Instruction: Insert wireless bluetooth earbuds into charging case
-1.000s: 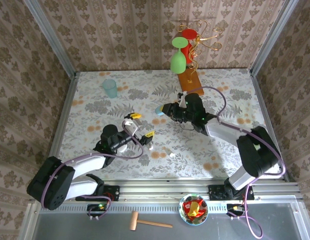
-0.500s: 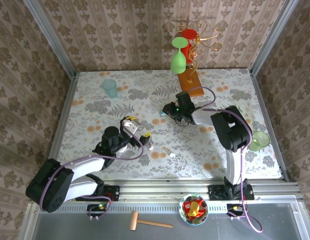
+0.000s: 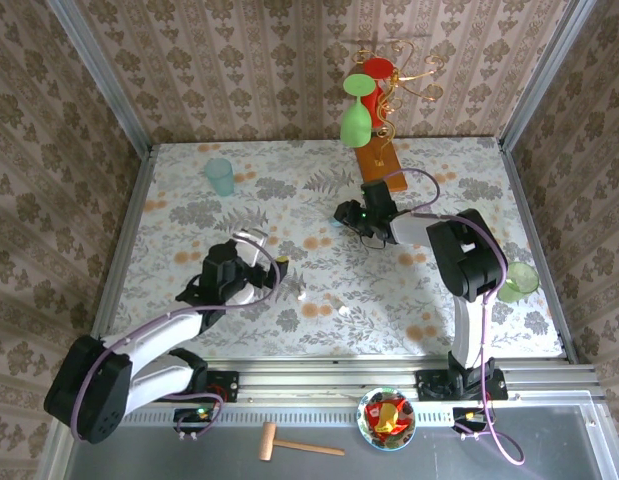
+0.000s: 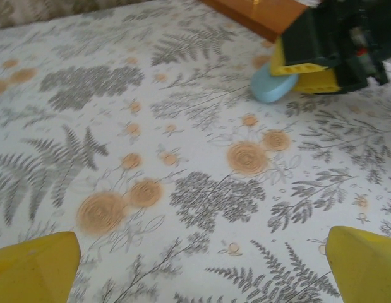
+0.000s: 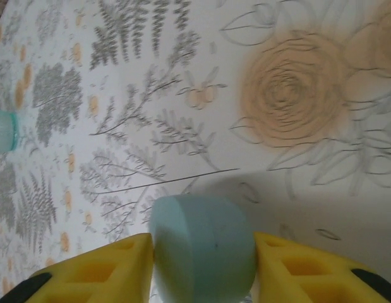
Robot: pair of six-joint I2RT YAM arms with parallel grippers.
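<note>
Charging case (image 5: 201,233) on the table (image 3: 189,225), between the fingers of the right gripper (image 5: 203,252), before a wooden stand (image 3: 375,160). An earbud (image 3: 341,309) lies nearer the arms; a cup (image 3: 220,176) far left.

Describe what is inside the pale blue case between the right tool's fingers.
Nothing inside shows: the pale blue case looks closed, and its smooth shell covers any contents. It lies between the yellow fingers of the right tool, above the floral tablecloth.

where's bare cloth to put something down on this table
Bare: the far strip between the teal cup and the wooden board, and the far right corner past that board. Crowded: the middle, where the right tool has the blue case between its fingers, the left tool and small white pieces close by.
</note>
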